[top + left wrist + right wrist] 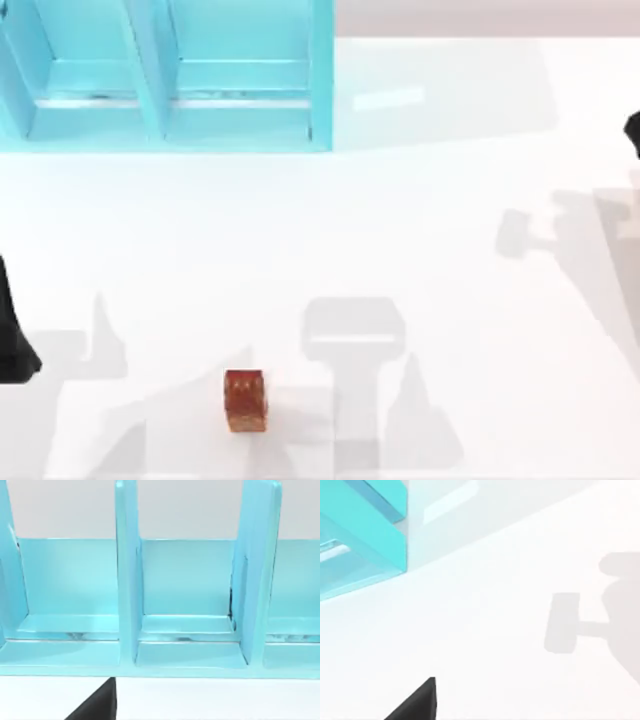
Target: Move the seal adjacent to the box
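White table [420, 250], grey shadows across it; pale grey wall [480, 15] behind.

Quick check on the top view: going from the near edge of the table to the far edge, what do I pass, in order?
Seal near the front edge, alone on the white table → bare tabletop → light blue box with upright dividers at the far left.

I count one seal [245, 401] on the bench [420, 230], and one blue box [170, 75] with upright dividers; my left wrist camera shows two dividers [127, 575] in full. Two arms: left [12, 330], right [632, 135], at the bench's edges.
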